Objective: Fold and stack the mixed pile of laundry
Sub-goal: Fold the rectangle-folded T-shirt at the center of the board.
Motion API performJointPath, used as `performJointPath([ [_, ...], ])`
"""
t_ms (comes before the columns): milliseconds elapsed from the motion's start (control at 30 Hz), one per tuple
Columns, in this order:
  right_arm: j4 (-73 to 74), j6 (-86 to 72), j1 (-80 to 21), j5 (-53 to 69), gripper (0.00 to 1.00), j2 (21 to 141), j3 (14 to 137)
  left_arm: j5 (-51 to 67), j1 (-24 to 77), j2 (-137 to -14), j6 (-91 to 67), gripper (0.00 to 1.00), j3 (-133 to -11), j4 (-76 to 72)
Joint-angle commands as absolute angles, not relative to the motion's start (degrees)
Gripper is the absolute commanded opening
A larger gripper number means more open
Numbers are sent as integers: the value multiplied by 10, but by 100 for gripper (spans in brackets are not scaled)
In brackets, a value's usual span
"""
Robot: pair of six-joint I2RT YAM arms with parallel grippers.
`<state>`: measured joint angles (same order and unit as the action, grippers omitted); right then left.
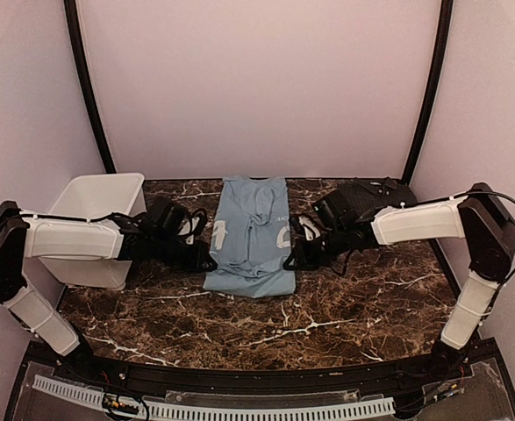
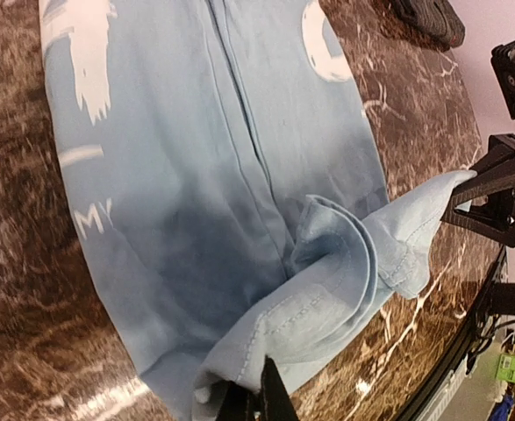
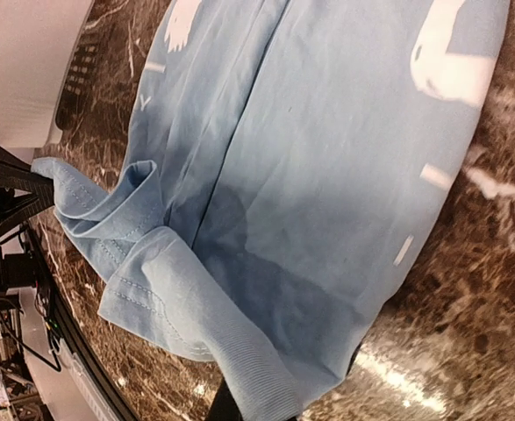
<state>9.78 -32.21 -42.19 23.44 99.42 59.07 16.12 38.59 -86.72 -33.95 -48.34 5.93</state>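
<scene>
Top external, marble table (image 1: 345, 307), pale walls (image 1: 257, 88), left gripper (image 1: 208, 261) and right gripper (image 1: 290, 261) pinching T-shirt (image 1: 253, 232)

Left arm: my left arm (image 1: 73, 239) bends sharply at the elbow on the far left, with the forearm stretched inward and held low.
Left tool: my left tool (image 1: 206, 260) is clamped tight on the near left hem of the light blue T-shirt (image 1: 253, 232).
Right arm: my right arm (image 1: 415, 224) mirrors it, elbow high on the far right and forearm reaching inward.
Right tool: my right tool (image 1: 289, 260) is pinched tight on the near right hem.
Tools together: they face each other, level, on opposite sides of the hem.
</scene>
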Motion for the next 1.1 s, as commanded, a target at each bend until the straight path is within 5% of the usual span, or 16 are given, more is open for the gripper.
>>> performJointPath([
  [0, 111, -268, -382, 237, 0, 1031, 663, 147, 349, -907, -289, 0, -554, 53],
  [433, 139, -236, -302, 271, 0, 1215, 910, 143, 269, -1094, -266, 0, -745, 22],
  [1067, 131, -236, -273, 303, 0, 1311, 1002, 143, 243, -1192, -257, 0, -830, 3],
])
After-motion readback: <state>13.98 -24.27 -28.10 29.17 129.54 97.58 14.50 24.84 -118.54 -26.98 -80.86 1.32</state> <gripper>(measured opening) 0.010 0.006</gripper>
